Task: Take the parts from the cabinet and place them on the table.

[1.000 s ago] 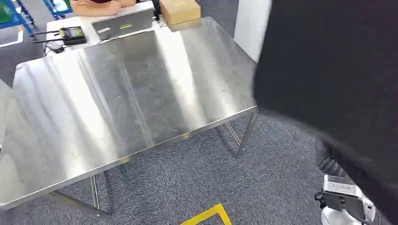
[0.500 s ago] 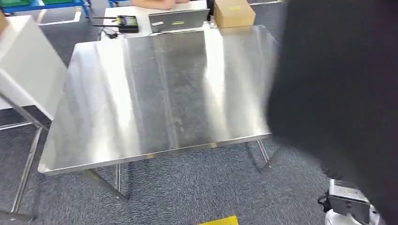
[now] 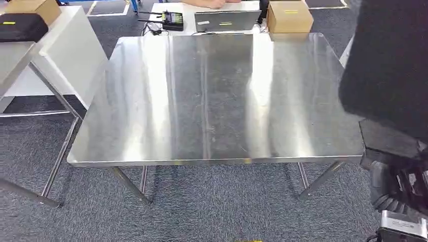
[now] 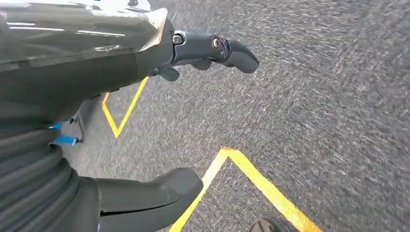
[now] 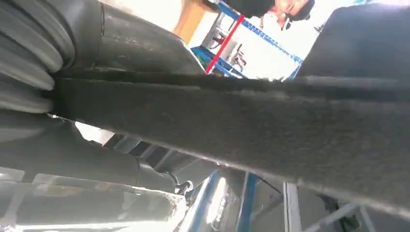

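A large flat black felt-like part (image 3: 393,60) is blocking the right side of the head view, hiding part of the right edge of the shiny steel table (image 3: 217,101) and running off the picture's top and right edges. In the right wrist view the same part (image 5: 251,125) is crossing close and blurred, covering the right hand (image 5: 72,145), so its grip is not showing plainly. A person's forearm (image 3: 222,4) is being cut off at the far edge.
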Available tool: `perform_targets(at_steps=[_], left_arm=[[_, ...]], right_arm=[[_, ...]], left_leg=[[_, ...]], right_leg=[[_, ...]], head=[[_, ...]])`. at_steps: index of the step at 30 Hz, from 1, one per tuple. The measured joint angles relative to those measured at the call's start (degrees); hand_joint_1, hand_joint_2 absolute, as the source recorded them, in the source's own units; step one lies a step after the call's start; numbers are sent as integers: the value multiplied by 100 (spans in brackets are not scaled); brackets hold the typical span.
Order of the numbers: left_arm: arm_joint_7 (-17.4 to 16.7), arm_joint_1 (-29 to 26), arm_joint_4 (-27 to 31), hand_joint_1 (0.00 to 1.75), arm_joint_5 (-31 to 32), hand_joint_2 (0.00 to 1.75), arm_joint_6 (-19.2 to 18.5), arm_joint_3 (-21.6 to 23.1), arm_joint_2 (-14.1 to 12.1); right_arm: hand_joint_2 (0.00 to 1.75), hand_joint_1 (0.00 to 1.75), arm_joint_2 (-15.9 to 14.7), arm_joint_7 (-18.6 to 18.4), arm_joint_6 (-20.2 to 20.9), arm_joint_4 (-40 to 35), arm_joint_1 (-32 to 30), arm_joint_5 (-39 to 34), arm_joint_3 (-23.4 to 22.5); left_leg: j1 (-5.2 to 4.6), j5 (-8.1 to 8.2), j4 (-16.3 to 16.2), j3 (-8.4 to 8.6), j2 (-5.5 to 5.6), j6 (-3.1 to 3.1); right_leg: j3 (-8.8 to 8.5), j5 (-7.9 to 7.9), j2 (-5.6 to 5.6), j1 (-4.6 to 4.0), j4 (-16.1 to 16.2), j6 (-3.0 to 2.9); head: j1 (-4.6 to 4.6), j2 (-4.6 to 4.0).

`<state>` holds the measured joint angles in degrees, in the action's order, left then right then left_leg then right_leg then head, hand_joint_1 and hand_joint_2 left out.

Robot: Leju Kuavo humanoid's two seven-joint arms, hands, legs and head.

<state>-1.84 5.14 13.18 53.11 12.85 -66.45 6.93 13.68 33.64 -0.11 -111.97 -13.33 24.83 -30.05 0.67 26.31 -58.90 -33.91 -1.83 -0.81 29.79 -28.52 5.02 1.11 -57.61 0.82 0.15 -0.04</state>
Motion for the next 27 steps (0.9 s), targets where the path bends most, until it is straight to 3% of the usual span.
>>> perform_targets(at_steps=[1, 4, 5, 6, 7, 8, 10, 11, 13, 15, 16, 17, 18, 19, 20, 23, 25, 27], left_arm=[[4, 3, 0, 0, -28, 175, 4, 0, -2], [22, -5, 0, 0, -83, 175, 13, 0, 0], [28, -6, 0, 0, -85, 175, 15, -7, 0], [41, -5, 0, 0, -92, 175, 17, -9, 24], [48, 0, 0, 0, -92, 175, 22, -15, 22], [55, 10, 0, 0, -94, 175, 22, -20, 22], [57, 18, 0, 0, -96, 175, 22, -20, 28], [57, 17, 0, 0, -98, 175, 22, -22, 35], [57, 15, 0, 0, -98, 175, 22, -24, 44], [66, 15, 0, 0, -103, 175, 24, -26, 52], [79, 16, 0, 0, -107, 175, 28, -28, 48], [96, 16, 4, 0, -107, 175, 42, -33, 46], [98, 11, 4, 0, -107, 175, 44, -33, 44], [107, 6, 7, 0, -105, 175, 46, -37, 48], [109, 7, 7, 0, -85, 175, 35, -39, 50], [109, 14, 11, 0, -20, 175, 13, -39, 48], [109, 13, 11, 0, 20, 175, 11, -42, 48], [109, 7, 11, 0, 24, 175, 11, -59, 48]], right_arm=[[175, 175, 0, 0, 0, 19, 49, -2, -36], [175, 175, -9, -18, -35, 81, 155, -7, -46], [175, 175, -11, -46, -59, 109, 211, -4, -48], [175, 175, -36, -74, -108, 169, 292, 2, -56], [175, 175, -52, -81, -129, 225, 349, 4, -65], [175, 175, -83, -85, -168, 266, 372, 4, -96], [175, 175, -103, -87, -181, 332, 384, 22, -127], [175, 175, -105, -109, -184, 389, 389, 35, -131], [175, 175, -122, -122, -221, 437, 415, 50, -135], [175, 175, -138, -197, -315, 487, 512, 92, -133], [175, 175, -151, -236, -370, 533, 572, 107, -133], [175, 175, -164, -351, -456, 590, 623, 192, -135], [175, 175, -177, -451, -535, 652, 689, 315, -135], [175, 175, -218, -674, -594, 742, 781, 506, -135], [175, 175, -276, -895, -623, 849, 880, 694, -138], [175, 175, -628, -1518, -658, 1391, 1256, 1257, -245], [175, 175, -899, -1608, -647, 1799, 1461, 1340, -385], [175, 175, -1038, -1648, -638, 2021, 1586, 1413, -443]], left_leg=[[-32, 18, 12, 21, 20, -8], [-79, 49, 6, 3, 65, -75], [-59, 4, 73, 39, 104, -132], [-17, -26, 116, 91, 103, -162], [-20, -29, 116, 89, 115, -178], [-20, -41, 114, 79, 120, -198], [-21, -39, 111, 63, 202, -202], [-20, -38, 111, 66, 239, -201], [-7, -33, 105, 82, 324, -191], [-11, -12, 94, 97, 386, -140], [-60, 21, 40, 86, 409, -94], [-56, 24, 52, 74, 414, -76], [-58, 45, 42, 56, 409, -119], [-56, 36, 45, 60, 405, -246], [-54, 42, 52, 70, 398, -303], [-44, 34, 86, 98, 395, -291], [-44, -12, 116, 101, 396, -205], [-45, -17, 124, 101, 396, -193]], right_leg=[[50, -23, 28, -77, 2, 46], [-46, -33, 63, -43, 27, 134], [-71, -46, 68, -67, 22, 179], [-6, -104, -89, -23, -76, 203], [127, -257, -282, -44, -344, 180], [358, -452, -396, -38, -811, 143], [830, -709, -461, -37, -1705, 140], [929, -684, -465, -32, -1825, 172], [698, -328, -465, 2, -1202, 313], [239, 89, -503, 61, -168, 429], [203, 93, -524, 25, -47, 367], [193, 119, -516, 49, -44, 278], [196, 132, -517, 68, -38, 254], [196, 134, -522, 49, -38, 252], [196, 142, -525, 32, -38, 234], [194, 150, -539, 12, -38, 209], [196, 142, -536, 9, -39, 194], [202, 142, -535, 8, -40, 193]], head=[[4, 0], [7, 0], [4, 0], [9, 0], [13, 0], [18, 0], [15, 0], [15, 0], [15, 0], [20, 0], [17, 0], [18, 0], [11, 0], [11, 0], [18, 0], [18, 0], [15, 0], [15, 0]])
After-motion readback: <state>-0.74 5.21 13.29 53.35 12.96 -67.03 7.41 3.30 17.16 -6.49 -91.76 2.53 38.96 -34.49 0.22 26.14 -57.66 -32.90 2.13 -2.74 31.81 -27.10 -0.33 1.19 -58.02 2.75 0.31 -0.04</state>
